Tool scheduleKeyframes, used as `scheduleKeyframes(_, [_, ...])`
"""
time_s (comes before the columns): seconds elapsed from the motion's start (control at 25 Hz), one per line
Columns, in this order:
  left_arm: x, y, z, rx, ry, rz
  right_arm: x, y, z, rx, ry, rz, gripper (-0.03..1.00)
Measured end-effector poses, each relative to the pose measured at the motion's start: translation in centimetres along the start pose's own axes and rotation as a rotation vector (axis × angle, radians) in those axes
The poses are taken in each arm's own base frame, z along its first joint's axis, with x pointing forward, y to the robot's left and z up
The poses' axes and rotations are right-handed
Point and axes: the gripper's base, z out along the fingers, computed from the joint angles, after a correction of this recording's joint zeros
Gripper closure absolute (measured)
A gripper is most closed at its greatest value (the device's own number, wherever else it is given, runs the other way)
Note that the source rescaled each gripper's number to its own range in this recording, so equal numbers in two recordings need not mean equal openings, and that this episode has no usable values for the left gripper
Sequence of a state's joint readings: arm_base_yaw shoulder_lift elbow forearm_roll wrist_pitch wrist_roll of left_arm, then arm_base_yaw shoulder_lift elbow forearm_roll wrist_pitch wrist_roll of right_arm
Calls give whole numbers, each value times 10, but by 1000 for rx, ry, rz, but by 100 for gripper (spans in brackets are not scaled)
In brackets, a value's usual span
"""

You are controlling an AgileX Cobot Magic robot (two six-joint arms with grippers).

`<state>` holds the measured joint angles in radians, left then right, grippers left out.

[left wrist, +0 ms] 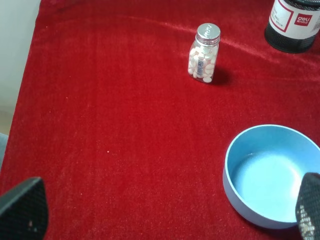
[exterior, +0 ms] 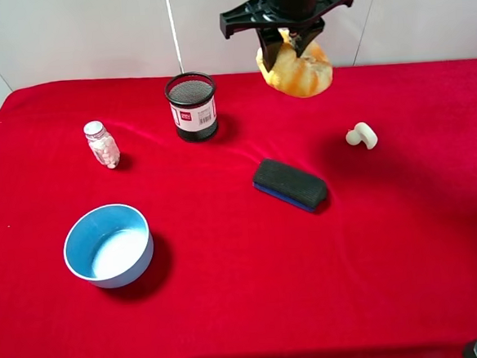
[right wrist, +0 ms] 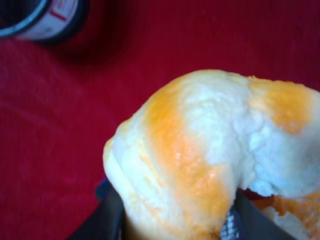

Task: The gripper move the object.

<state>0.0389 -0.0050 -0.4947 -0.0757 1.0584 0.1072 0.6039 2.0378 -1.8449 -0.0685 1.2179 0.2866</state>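
Softness is the main quality of the object [exterior: 296, 70]. It looks like a lobed, pumpkin-shaped bread, orange-yellow with pale cream patches, and in the right wrist view its surface is porous and a little uneven. I judge it to be light and spongy and not slippery. It will not break, but it may be squashed or torn if the grip is too strong.

It hangs in the air above the far part of the red cloth [exterior: 231, 310] and touches nothing below. The right gripper [exterior: 293, 42] has its two black fingers clamped on the upper part of the object, so most of the body hangs under the crossbar. For such a thing, a hold across the middle of the lobes seems safer than a hold on one edge, because a soft edge can bend and slip out. I cannot tell how deep the fingers sit.

To the left of the object in the high view stands a black mesh cup [exterior: 192, 107]. Nearer to the camera lie a black-and-blue eraser block [exterior: 290, 183] and a small white curved piece [exterior: 362, 135], both well apart from it. Farther left are a pill bottle [exterior: 102, 144] and a blue bowl [exterior: 101, 209]. The left gripper [left wrist: 165, 210] hovers over that side with its fingers wide apart, holding nothing.
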Motion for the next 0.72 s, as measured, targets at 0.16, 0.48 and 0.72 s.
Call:
scheduleKeyframes(0.16, [0,0,0,0,0,0,-15,3,12,13,-18,-9,97])
scheduleKeyframes(0.48, [0,0,0,0,0,0,-37,10,39,20,-37,-20,97])
scheduleKeyframes(0.72, [0,0,0,0,0,0,-44,2,65,25,-37,-1,97])
